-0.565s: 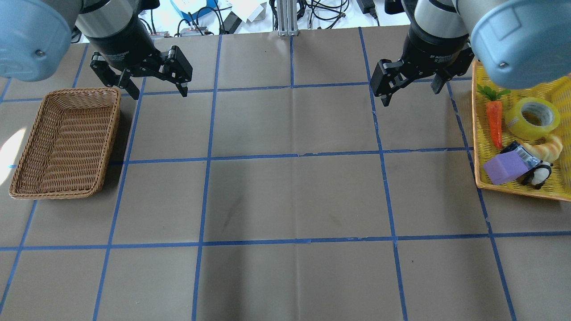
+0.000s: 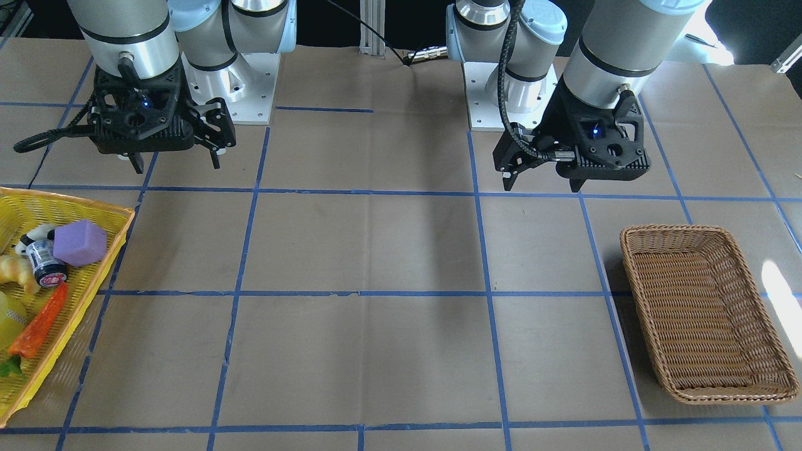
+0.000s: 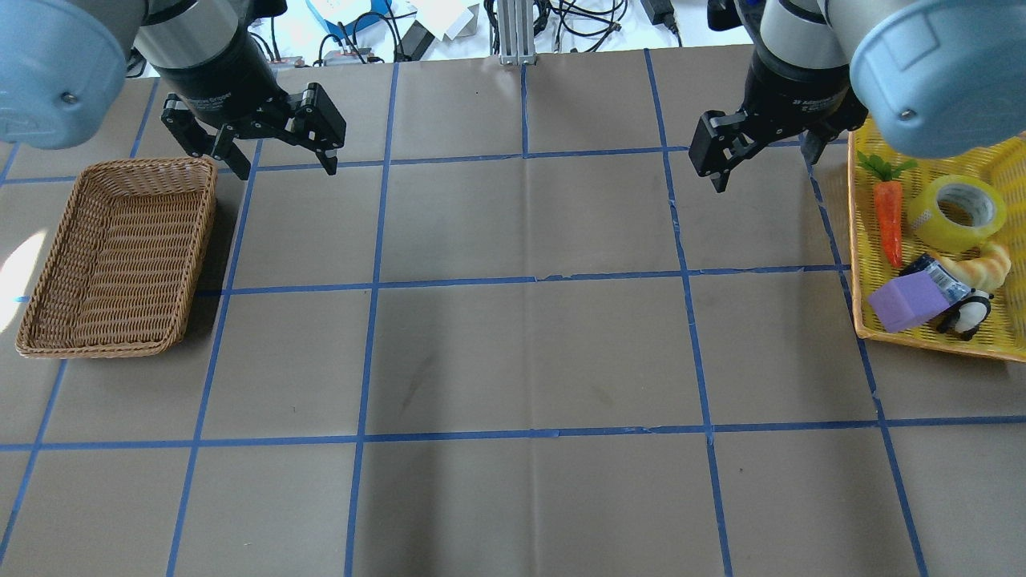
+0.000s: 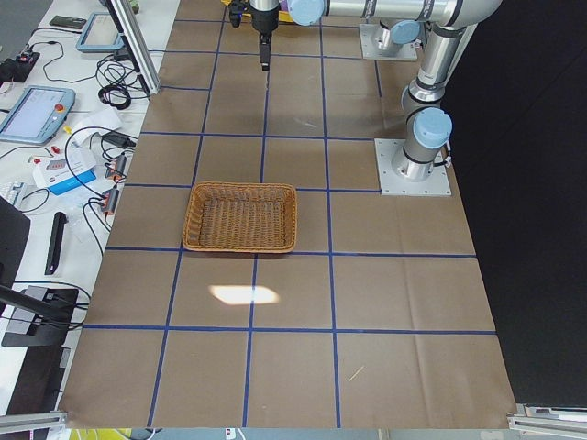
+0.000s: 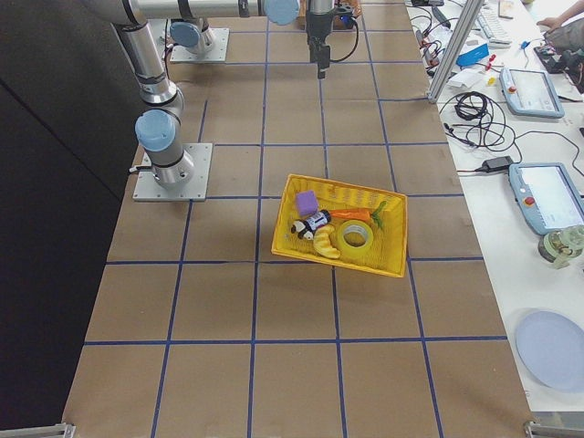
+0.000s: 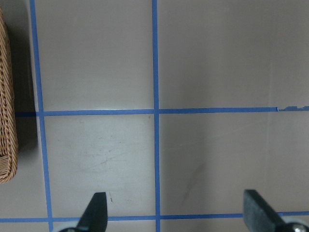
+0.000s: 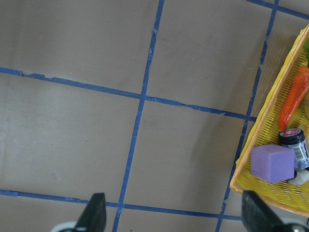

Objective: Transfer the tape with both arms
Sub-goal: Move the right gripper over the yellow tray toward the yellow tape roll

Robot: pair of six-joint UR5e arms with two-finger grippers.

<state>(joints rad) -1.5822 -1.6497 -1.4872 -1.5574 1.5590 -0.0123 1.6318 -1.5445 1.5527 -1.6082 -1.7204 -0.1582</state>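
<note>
The yellow tape roll [image 3: 958,211] lies in the yellow tray [image 3: 854,240] at the table's right side, beside an orange carrot [image 3: 887,220]. It also shows in the exterior right view [image 5: 354,236]. My right gripper [image 3: 761,156] is open and empty. It hangs above the table just left of the tray's far corner, apart from the tape. In the right wrist view [image 7: 176,215] the tape is out of frame. My left gripper [image 3: 284,164] is open and empty, above the table by the far right corner of the wicker basket [image 3: 212,208].
The tray also holds a purple cube [image 3: 910,303], a croissant [image 3: 982,268], a small jar and a panda toy [image 3: 966,314]. The wicker basket [image 2: 626,250] holds nothing. Blue tape lines grid the brown table cover. Cables and boxes lie past the far edge.
My right gripper has moved to the right, toward the yellow tray. The left arm has not moved.
</note>
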